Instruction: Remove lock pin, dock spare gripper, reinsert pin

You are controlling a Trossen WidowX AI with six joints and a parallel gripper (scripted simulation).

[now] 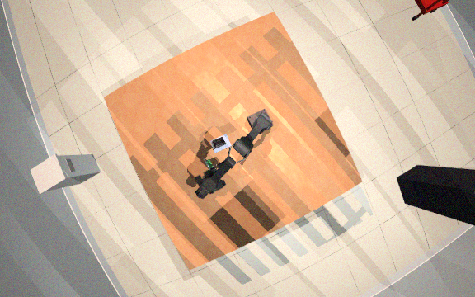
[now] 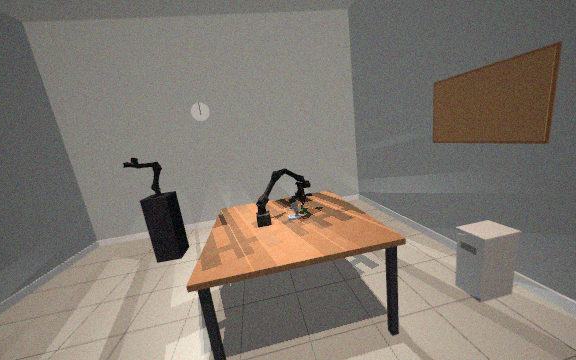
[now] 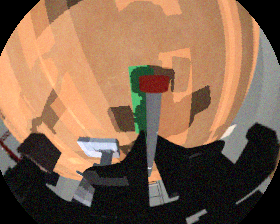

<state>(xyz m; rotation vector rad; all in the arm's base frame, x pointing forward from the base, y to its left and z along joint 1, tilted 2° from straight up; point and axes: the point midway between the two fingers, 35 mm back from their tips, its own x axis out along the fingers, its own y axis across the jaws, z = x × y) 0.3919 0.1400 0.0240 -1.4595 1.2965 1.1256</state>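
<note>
My gripper [image 3: 144, 133] is shut on the grey shaft of the lock pin, below its red head. The lock pin [image 3: 155, 84] points its head away from the hand. A flat green strip lies on the table behind the pin; whether they touch is not clear. The mount's white base [image 3: 92, 145] [image 1: 226, 145] [image 2: 294, 217] lies on the table to the left in the wrist view. A grey post [image 3: 106, 158] rises from it, partly behind my left finger. I cannot clearly make out the spare gripper or the inside of the socket.
The arm's base [image 1: 259, 120] [image 2: 263, 219] stands on the wooden table [image 1: 303, 136] [image 2: 268, 260], beyond the mount from the hand. Barred shadows cross the table top. A black pedestal [image 2: 164, 227] and a white cabinet [image 2: 488, 260] stand off the table.
</note>
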